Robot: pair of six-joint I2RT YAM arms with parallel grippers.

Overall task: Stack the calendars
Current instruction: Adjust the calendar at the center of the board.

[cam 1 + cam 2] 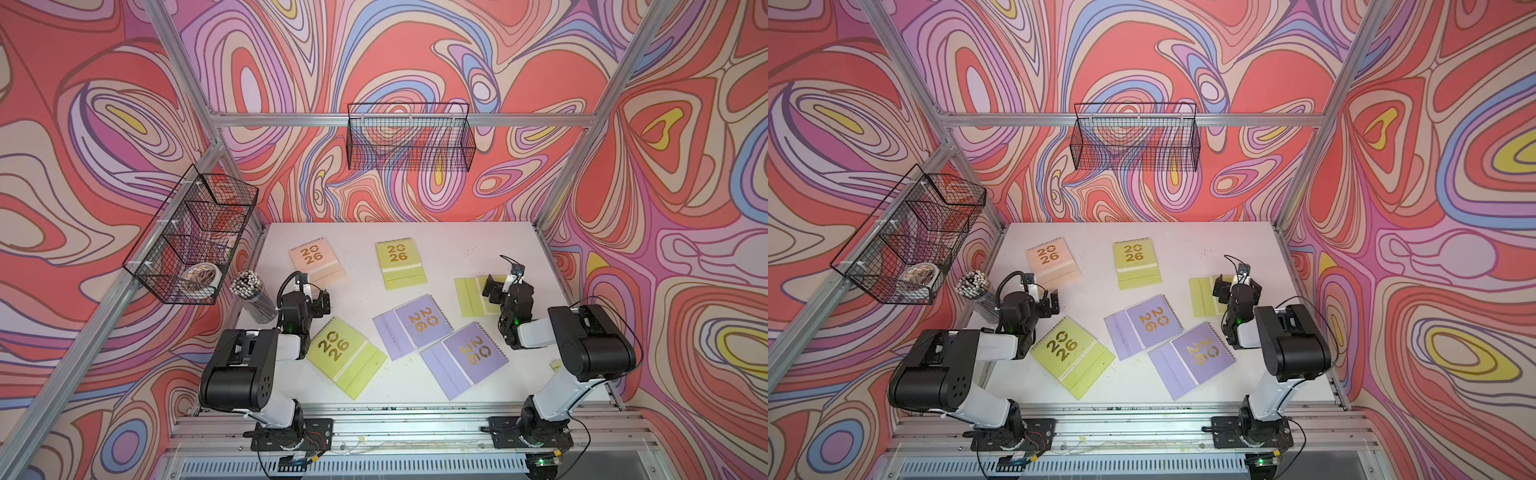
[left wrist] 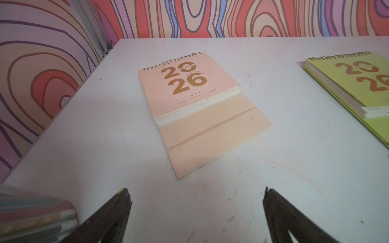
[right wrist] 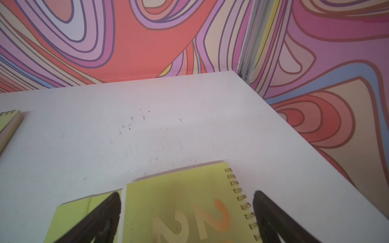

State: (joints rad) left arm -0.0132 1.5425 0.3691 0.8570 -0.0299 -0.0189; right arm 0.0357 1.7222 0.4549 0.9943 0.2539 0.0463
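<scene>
Several flat spiral-bound "2026" calendars lie apart on the white table. A peach pink one is at the back left, a lime green one at the back middle. Two lavender ones lie in the centre, touching at a corner. Another green one is at the front left. My left gripper is open over bare table, just short of the pink calendar. My right gripper hangs open over a third green calendar, its fingers straddling the cover.
A clear cup of pencils stands beside my left arm at the table's left edge. A wire basket holding a round tub of small things hangs on the left frame, another wire basket on the back wall. Patterned walls close three sides.
</scene>
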